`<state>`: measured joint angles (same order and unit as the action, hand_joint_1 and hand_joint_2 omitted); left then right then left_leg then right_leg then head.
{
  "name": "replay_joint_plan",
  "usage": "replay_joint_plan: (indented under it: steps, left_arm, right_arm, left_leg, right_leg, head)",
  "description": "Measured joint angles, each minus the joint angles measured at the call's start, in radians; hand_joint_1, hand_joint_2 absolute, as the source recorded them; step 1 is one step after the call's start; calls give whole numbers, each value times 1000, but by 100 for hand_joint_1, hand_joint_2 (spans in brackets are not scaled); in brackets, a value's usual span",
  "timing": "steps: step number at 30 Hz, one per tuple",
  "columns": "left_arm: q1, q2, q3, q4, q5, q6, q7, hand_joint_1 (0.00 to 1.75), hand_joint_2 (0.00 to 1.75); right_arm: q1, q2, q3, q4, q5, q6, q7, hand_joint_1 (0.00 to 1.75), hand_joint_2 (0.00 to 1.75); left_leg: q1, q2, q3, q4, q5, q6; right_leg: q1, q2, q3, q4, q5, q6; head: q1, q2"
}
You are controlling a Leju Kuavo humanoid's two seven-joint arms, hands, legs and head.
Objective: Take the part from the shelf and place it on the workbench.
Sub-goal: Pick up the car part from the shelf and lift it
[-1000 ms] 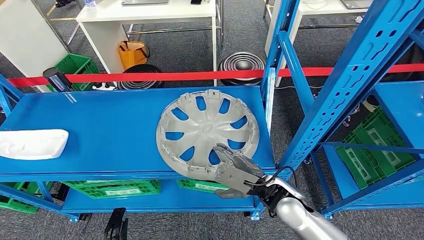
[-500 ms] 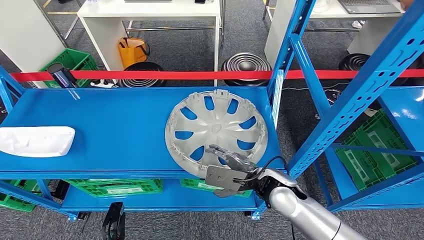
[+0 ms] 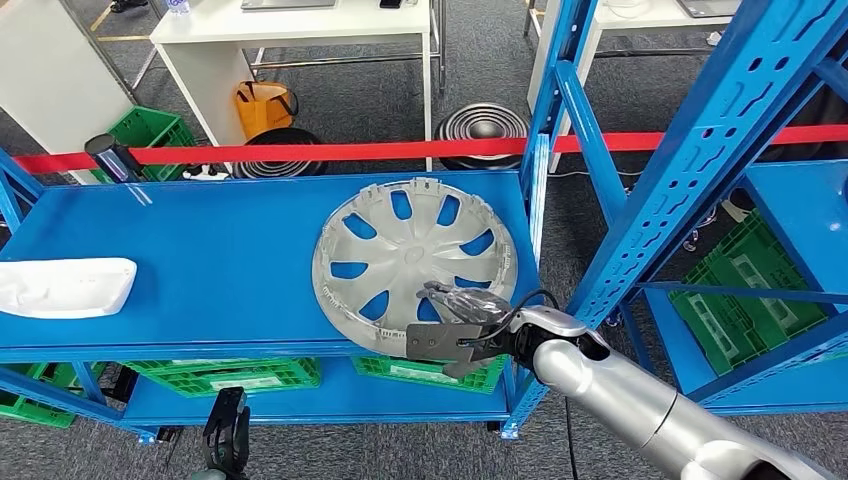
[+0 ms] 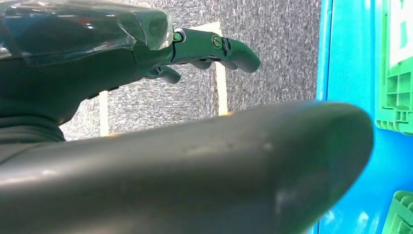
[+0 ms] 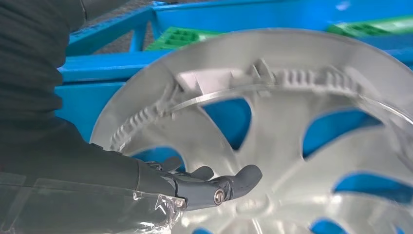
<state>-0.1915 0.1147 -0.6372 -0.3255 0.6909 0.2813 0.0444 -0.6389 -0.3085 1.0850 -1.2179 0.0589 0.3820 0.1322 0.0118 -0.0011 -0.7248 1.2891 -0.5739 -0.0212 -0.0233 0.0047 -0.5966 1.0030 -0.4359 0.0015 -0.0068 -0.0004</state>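
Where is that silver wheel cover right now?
In the head view, the wheel cover lies on the blue shelf, at its right end beside the upright post, with the robot's right hand at its near rim.

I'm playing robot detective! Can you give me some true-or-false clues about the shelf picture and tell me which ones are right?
1. The silver hubcap lies on the blue shelf. True.
2. The right hand is at the hubcap's near edge. True.
3. A yellow rope runs behind the shelf. False: the barrier tape is red.
4. The white part sits on top of the hubcap. False: it lies apart, at the shelf's far left end.
5. Green crates sit under the shelf. True.
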Motion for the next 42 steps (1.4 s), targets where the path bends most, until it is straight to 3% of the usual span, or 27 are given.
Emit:
replay_joint_plan:
  steps: [1, 4, 6, 10, 11, 13, 15, 16, 18, 20, 21, 25, 27, 29, 30, 31, 32, 34, 36, 38, 40, 42]
  left_arm:
    - [0, 2, 0, -1, 0, -2, 0, 0, 0]
    - [-4, 11, 3, -6, -3, -10, 2, 0, 0]
    - [-9, 16, 4, -8, -7, -12, 5, 0, 0]
    - [-17, 21, 4, -14, -12, -14, 10, 0, 0]
    - [-20, 21, 4, -16, -13, -14, 10, 0, 0]
    - [-26, 20, 5, -18, -15, -14, 11, 0, 0]
    - [-28, 18, 4, -19, -15, -14, 13, 0, 0]
    - [-29, 18, 4, -19, -16, -14, 14, 0, 0]
    - [-32, 16, 4, -19, -19, -14, 13, 0, 0]
    - [-36, 15, 5, -19, -21, -14, 12, 0, 0]
    - [-37, 14, 5, -19, -22, -14, 11, 0, 0]
    - [-38, 15, 5, -19, -24, -14, 7, 0, 0]
    - [-39, 17, 7, -19, -25, -13, 3, 0, 0]
    - [-38, 18, 11, -19, -25, -13, 0, 0, 0]
    - [-38, 18, 13, -19, -25, -14, -1, 0, 0]
    - [-38, 19, 16, -19, -25, -14, -2, 0, 0]
    - [-38, 19, 18, -19, -25, -14, -2, 0, 0]
    - [-41, 21, 21, -19, -25, -14, -3, 0, 0]
    - [-44, 22, 22, -19, -25, -14, -3, 0, 0]
    - [-45, 23, 23, -19, -25, -14, -3, 0, 0]
    - [-46, 23, 23, -19, -25, -17, -3, 0, 0]
    - [-48, 23, 24, -19, -25, -22, -3, 0, 0]
  right_arm:
    - [-5, -1, 8, 7, -3, 3, 1, 0, 175]
    - [-27, -5, 26, 23, -12, 8, 2, 0, 175]
    - [-40, -11, 37, 34, -13, 9, 2, 0, 175]
    - [-48, -32, 60, 52, -11, 8, 3, 0, 175]
    - [-51, -39, 65, 57, -10, 8, 3, 0, 175]
    - [-55, -50, 77, 66, -9, 7, 3, 0, 175]
    - [-55, -57, 86, 72, -8, 5, 3, 0, 175]
    - [-56, -59, 89, 74, -8, 3, 3, 0, 175]
    - [-60, -60, 95, 78, -8, -5, 3, 0, 175]
    - [-65, -59, 102, 84, -7, -18, 3, 0, 175]
    - [-66, -59, 104, 87, -6, -23, 2, 0, 175]
    - [-72, -54, 112, 99, -2, -32, 2, 0, 175]
    - [-74, -49, 116, 106, 4, -34, 2, 0, 175]
    - [-75, -44, 123, 117, 14, -35, 4, 0, 175]
    - [-75, -41, 126, 123, 20, -36, 5, 0, 175]
    - [-76, -39, 129, 129, 26, -38, 6, 1, 175]
    - [-77, -36, 131, 134, 31, -39, 6, 3, 175]
    - [-79, -33, 133, 141, 36, -41, 6, 5, 175]
    - [-82, -31, 135, 147, 38, -43, 8, 86, 175]
    - [-85, -32, 137, 153, 39, -44, 11, 170, 175]
    - [-85, -34, 139, 158, 39, -46, 12, 173, 175]
    - [-84, -34, 139, 164, 43, -49, 12, 174, 175]
  left_leg:
    - [0, 0, 6, -18, 21, 1]
    - [-2, -1, 97, -215, 118, 16]
    - [-8, -2, 130, -282, 132, 25]
    - [-7, 0, 139, -306, 143, 46]
    - [-6, 0, 142, -313, 148, 52]
    - [-6, 0, 142, -317, 151, 57]
    - [-8, 0, 142, -315, 151, 57]
    - [-9, 0, 142, -314, 151, 56]
    - [-9, -2, 142, -309, 148, 53]
    - [-13, -4, 140, -301, 143, 45]
    - [-15, -5, 138, -298, 141, 40]
    - [-10, -5, 129, -281, 126, 21]
    - [-5, -4, 90, -194, 73, 8]
    - [0, -3, 28, -58, 12, -2]
    - [3, -3, 7, -14, 1, -5]
    - [5, -2, 5, -7, 9, -6]
    - [7, -2, 24, -44, 35, -6]
    - [9, -1, 98, -187, 97, -4]
    - [6, -1, 150, -282, 122, 4]
    - [1, -1, 156, -295, 123, 15]
    - [2, 2, 160, -307, 132, 32]
    - [4, 6, 162, -319, 143, 47]
  right_leg:
    - [0, 1, 1, 0, 0, 0]
    - [3, 6, 2, 0, 0, 2]
    - [7, 7, -3, -1, 3, 7]
    - [8, 5, -19, 14, -6, 24]
    - [9, 4, -38, 52, -25, 22]
    - [8, 3, -101, 185, -79, 15]
    - [8, 3, -149, 285, -108, 19]
    - [7, 2, -147, 279, -99, 26]
    - [6, 0, -82, 151, -47, 41]
    - [8, -3, -16, 26, -7, 39]
    - [9, -3, -1, -2, 0, 32]
    - [6, -2, 4, -11, 7, 9]
    - [0, -2, 7, -13, 9, 2]
    - [0, -2, 6, -13, 9, -1]
    - [0, -2, 6, -13, 9, -1]
    - [-1, -2, 7, -13, 9, -1]
    - [-1, -2, 8, -13, 9, -1]
    - [0, -1, 11, -12, 9, 1]
    - [6, 0, 8, -12, 10, 8]
    - [8, 2, 6, -15, 15, 20]
    - [6, 2, -2, -7, 10, 29]
    - [6, 2, -41, 69, -29, 25]
  head:
    - [0, 0]
    - [0, 0]
    - [1, 0]
    - [1, 0]
    - [2, 0]
    - [2, 0]
    - [2, 0]
    - [2, 0]
    - [2, 0]
    - [2, 0]
    - [1, 0]
    - [0, 0]
    - [-1, 0]
    - [-2, 0]
    - [-2, 0]
    - [-2, 0]
    - [-2, 0]
    - [-2, 0]
    - [-1, 0]
    - [0, 0]
    - [1, 0]
    - [3, 0]
